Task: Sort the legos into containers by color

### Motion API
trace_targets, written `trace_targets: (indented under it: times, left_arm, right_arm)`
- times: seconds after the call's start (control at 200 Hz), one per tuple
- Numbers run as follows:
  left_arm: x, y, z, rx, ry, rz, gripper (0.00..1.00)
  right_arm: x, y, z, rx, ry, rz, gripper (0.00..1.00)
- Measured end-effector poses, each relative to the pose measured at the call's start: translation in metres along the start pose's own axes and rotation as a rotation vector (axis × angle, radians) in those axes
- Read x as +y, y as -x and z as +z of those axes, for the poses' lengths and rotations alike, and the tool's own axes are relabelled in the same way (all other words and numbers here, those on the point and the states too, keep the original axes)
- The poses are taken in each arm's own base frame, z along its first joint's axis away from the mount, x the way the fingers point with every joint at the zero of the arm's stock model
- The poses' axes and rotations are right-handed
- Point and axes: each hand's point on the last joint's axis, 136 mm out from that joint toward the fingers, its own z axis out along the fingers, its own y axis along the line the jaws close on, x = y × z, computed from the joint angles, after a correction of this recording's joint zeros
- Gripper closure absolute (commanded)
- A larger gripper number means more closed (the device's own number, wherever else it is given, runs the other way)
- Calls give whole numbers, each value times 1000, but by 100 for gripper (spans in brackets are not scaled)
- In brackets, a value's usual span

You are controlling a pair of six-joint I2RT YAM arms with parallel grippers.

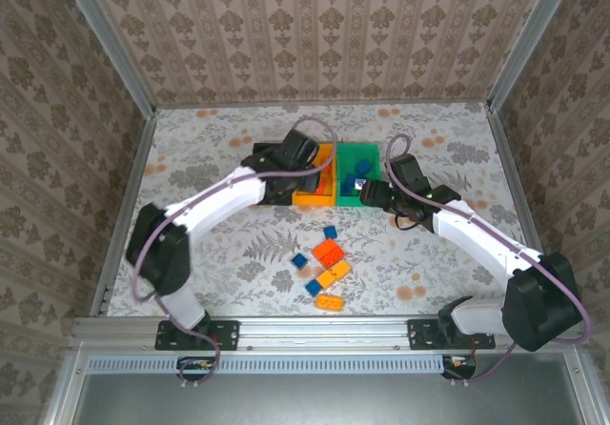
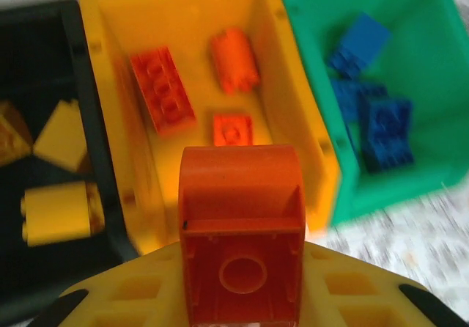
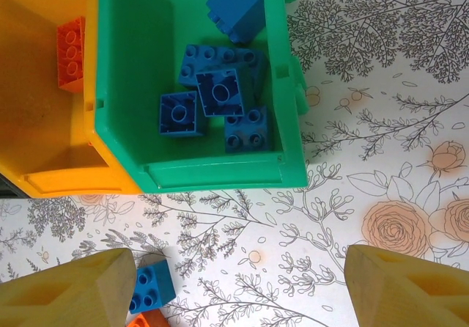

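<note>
My left gripper (image 2: 242, 287) is shut on a red-orange lego (image 2: 242, 224), held above the near wall of the orange-yellow container (image 2: 297, 114). That container holds three red-orange legos (image 2: 163, 89). The black container (image 2: 44, 268) holds yellow legos (image 2: 58, 211), and the green container (image 3: 220, 177) holds several blue legos (image 3: 218, 91). My right gripper (image 3: 238, 290) is open over the table just in front of the green container, with a blue lego (image 3: 152, 287) by its left finger. Seen from above, the left gripper (image 1: 307, 163) and right gripper (image 1: 367, 192) hover at the containers.
Loose legos lie on the floral table in front of the containers: three blue ones (image 1: 330, 232), red-orange ones and yellow-orange ones. Metal frame rails and patterned walls enclose the table.
</note>
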Motion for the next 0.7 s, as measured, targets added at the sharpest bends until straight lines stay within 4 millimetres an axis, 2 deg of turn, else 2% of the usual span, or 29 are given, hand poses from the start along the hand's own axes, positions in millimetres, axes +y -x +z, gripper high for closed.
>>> trace_targets:
  times: [0.09, 0.175, 0.255, 0.345, 0.455, 0.515, 0.61, 0.7]
  left_arm:
    - [10, 17, 32, 5, 34, -15, 68]
    - [18, 24, 55, 20, 60, -20, 63]
    - [16, 26, 68, 32, 63, -7, 51]
    - [10, 26, 68, 34, 54, 2, 35]
    - [-3, 30, 60, 18, 26, 19, 21]
    - [-12, 31, 48, -1, 2, 22, 14]
    - [-24, 30, 12, -47, -48, 28, 5]
    - [-32, 28, -35, -118, -105, 27, 0]
  right_arm:
    - [0, 0, 0, 0, 0, 0, 23]
    - [0, 0, -2, 0, 0, 0, 23]
    - [-1, -1, -5, -2, 1, -1, 23]
    - [-1, 0, -8, -5, 3, -3, 22]
    - [-1, -1, -9, -3, 5, -5, 22]
    - [0, -2, -9, 2, 11, -10, 23]
    - [8, -8, -9, 12, 25, -50, 23]
    - [25, -23, -8, 42, 55, -112, 24]
